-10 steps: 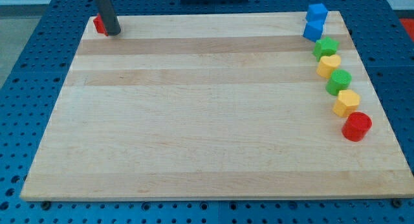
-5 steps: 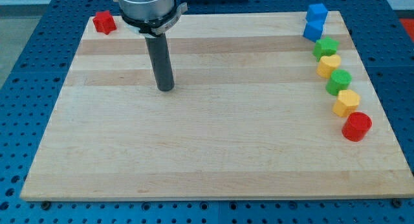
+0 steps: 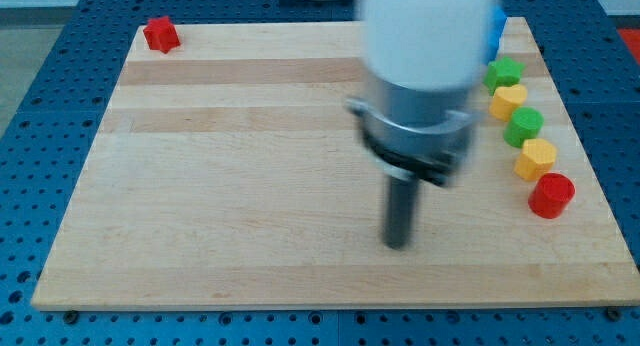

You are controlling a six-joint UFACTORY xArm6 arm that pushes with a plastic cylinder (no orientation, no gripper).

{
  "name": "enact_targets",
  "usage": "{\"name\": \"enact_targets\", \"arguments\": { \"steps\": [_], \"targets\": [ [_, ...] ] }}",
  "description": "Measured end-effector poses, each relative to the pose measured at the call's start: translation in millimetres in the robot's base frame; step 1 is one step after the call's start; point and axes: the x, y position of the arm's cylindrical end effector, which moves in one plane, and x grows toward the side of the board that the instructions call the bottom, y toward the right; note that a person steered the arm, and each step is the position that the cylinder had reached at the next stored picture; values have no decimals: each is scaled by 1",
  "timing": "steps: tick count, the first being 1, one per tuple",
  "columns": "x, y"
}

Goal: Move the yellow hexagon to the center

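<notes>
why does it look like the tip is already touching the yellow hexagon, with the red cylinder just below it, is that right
Not quite: my tip is not touching the yellow hexagon. The camera view shows it well off to the view's left of that block, with bare board between them. The red cylinder does sit just below the hexagon.

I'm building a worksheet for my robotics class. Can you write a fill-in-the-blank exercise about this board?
1. My tip rests on the board to the view's ____ of the yellow hexagon.
2. The red cylinder sits just below the ____ hexagon.
3. The lone red block lies near the board's top-____ corner.

Missing words: left; yellow; left
</notes>
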Motion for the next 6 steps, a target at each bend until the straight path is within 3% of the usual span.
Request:
{"name": "enact_targets", "arguments": {
  "steps": [1, 2, 4, 5, 6],
  "targets": [
    [33, 125],
    [14, 240],
    [-93, 237],
    [-130, 208],
    [-129, 176]
  ]
}}
